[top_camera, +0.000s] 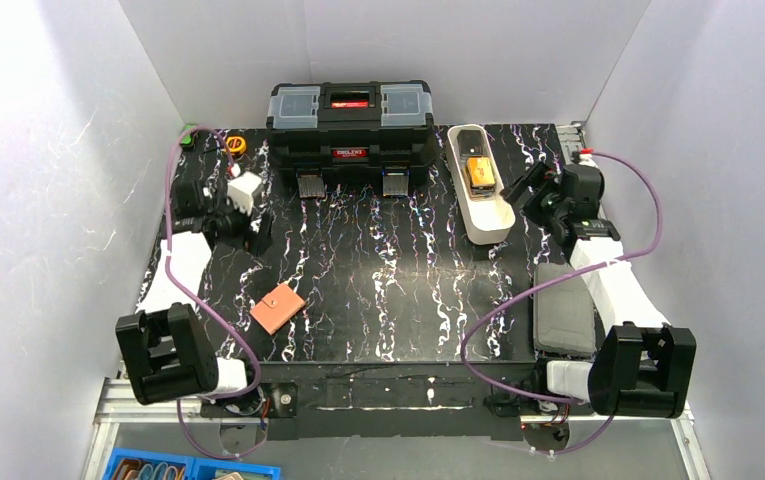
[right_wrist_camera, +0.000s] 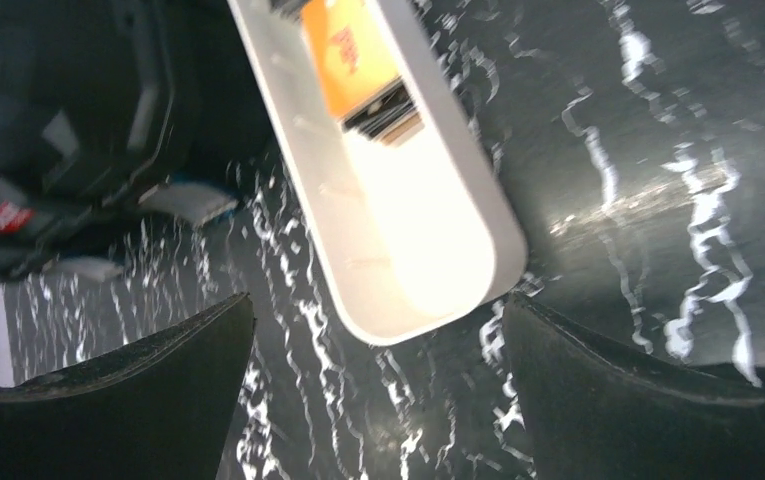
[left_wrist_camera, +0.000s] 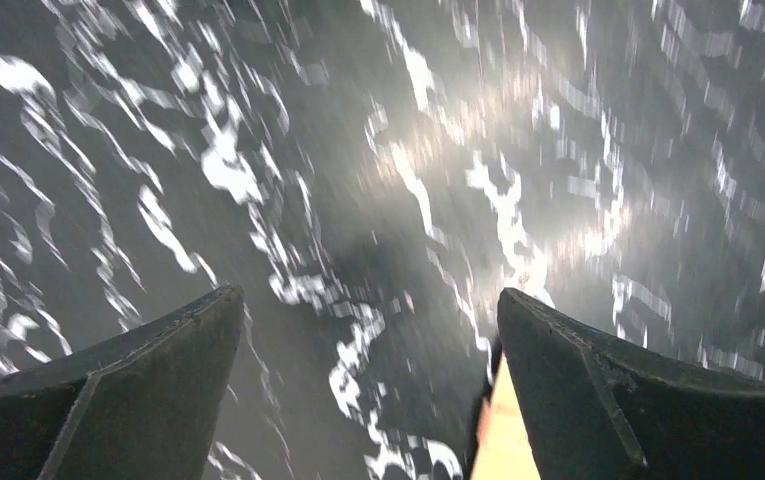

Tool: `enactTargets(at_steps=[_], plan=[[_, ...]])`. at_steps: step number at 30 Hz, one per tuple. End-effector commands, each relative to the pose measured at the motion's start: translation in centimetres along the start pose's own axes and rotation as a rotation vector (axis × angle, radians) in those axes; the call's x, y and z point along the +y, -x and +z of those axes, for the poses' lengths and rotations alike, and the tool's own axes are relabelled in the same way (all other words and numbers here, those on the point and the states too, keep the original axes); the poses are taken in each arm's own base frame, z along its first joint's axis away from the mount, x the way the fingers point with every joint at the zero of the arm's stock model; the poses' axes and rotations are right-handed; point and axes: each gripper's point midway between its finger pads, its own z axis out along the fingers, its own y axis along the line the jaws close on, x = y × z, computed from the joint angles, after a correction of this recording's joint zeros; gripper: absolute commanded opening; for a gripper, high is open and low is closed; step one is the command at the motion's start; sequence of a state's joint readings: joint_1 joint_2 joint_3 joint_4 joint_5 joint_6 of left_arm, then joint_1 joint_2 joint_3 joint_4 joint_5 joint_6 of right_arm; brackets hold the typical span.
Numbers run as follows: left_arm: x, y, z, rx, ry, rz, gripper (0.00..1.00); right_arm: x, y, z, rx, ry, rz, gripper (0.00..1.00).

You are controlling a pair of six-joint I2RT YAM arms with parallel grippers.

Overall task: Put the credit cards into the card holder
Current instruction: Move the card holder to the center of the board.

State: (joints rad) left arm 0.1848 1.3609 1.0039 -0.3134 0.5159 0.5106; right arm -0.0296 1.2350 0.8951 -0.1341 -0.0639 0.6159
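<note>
The left pincer (left_wrist_camera: 368,292) has its two dark fingers spread wide with nothing between them, just the black and white tabletop (top_camera: 378,290) below. The right pincer (right_wrist_camera: 378,300) is wide open too, near the end of the long white tray (top_camera: 485,222), where the credit cards (top_camera: 479,172) lie, an orange one on top. The pink-tan card holder (top_camera: 278,308) lies flat on the tabletop near the left arm, well apart from the tray.
</note>
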Motion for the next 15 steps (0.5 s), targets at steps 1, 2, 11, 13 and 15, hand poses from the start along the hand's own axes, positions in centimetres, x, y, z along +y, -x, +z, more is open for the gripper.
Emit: enactTargets(at_steps=[1,2,11,13,15], plan=[[-3.3,-8.3,-2.1,0.203,-0.146,0.080,0.99,4.1,-1.1,-1.0,0.064,0.068,-0.102,1.00],[-3.2,-9.5,-2.0,0.228,-0.153,0.094,0.99,4.2,-1.4,-1.0,0.071,0.042,-0.132,1.00],[-3.9,-15.7,-2.7,0.380,-0.342,0.462,0.87,6.6,-3.9,-1.9,0.088,0.054,-0.185,1.00],[-4.8,-16.9,-2.9,0.368,-0.385,0.565,0.87,7.4,-4.3,-2.2,0.110,0.115,-0.145,1.00],[-5.4,-17.3,-3.0,0.344,-0.402,0.634,0.88,8.0,-4.8,-2.3,0.139,0.171,-0.100,1.00]])
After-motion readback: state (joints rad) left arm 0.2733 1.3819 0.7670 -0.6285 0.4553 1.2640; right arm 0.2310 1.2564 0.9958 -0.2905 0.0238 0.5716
